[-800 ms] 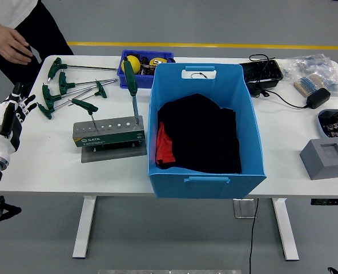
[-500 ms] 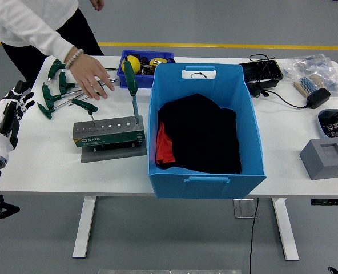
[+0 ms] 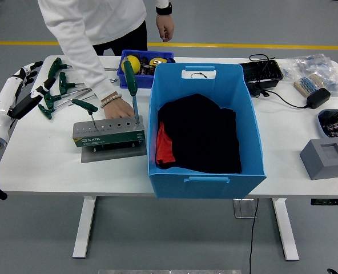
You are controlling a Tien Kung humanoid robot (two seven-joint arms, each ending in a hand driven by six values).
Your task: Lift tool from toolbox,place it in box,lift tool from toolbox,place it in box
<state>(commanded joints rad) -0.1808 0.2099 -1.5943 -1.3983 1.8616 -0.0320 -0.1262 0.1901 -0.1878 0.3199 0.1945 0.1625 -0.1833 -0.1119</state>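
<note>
Tool (image 3: 132,91) upright in toolbox (image 3: 109,135), left hand (image 3: 33,80) apart.

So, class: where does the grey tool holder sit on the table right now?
In the head view the grey tool holder sits left of centre, just left of the blue box, with a person's hand resting at its far edge.

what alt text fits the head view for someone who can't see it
A person's hand rests on the tool stand beside a blue box on a white table. The robot's left hand reaches toward green T-handle tools.
</note>
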